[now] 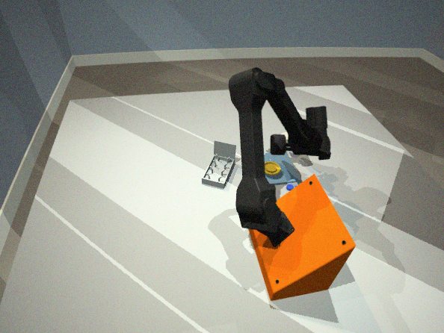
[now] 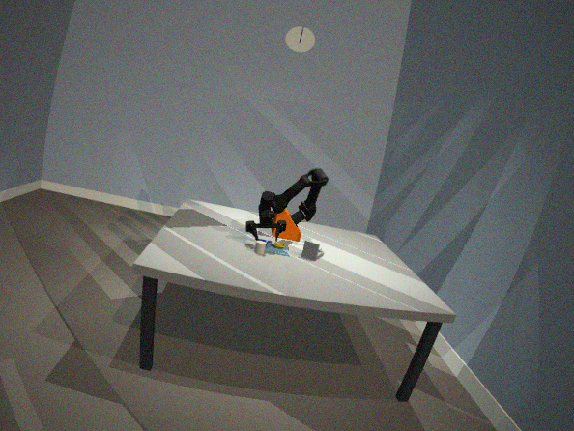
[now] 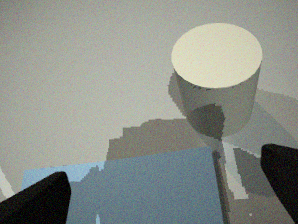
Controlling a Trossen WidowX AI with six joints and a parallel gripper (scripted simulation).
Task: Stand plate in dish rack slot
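Grey-blue walls and a patterned wood floor surround a white table [image 2: 217, 271] on dark legs, with a round clock [image 2: 300, 39] high on the far wall. On the table top stands an orange block [image 1: 306, 239], the mount from which the black arm [image 1: 250, 149] rises. In the top view the arm climbs from the block's far-left side to a high elbow at the far side, then folds back down and to the right, ending above a pale blue mat [image 1: 278, 175]. The exterior view shows the gripper [image 2: 265, 231] hanging low over the table, pointing downward, just above the mat. Its jaws stand spread wide with nothing between them; the wrist view shows the two dark fingers at the lower corners with bare mat [image 3: 153, 209] between.

To the left of the arm in the top view sits the grey dish rack [image 1: 220, 169], wire rails inside, well apart from the mat. The yellow plate [image 1: 273, 168] lies flat on the blue mat, beneath the arm's lowered end. A cream cylinder [image 3: 216, 76], upright, stands just beyond the mat's far edge in the wrist view. A small blue thing [image 1: 290, 187] shows beside the block's far corner; what it is cannot be told.
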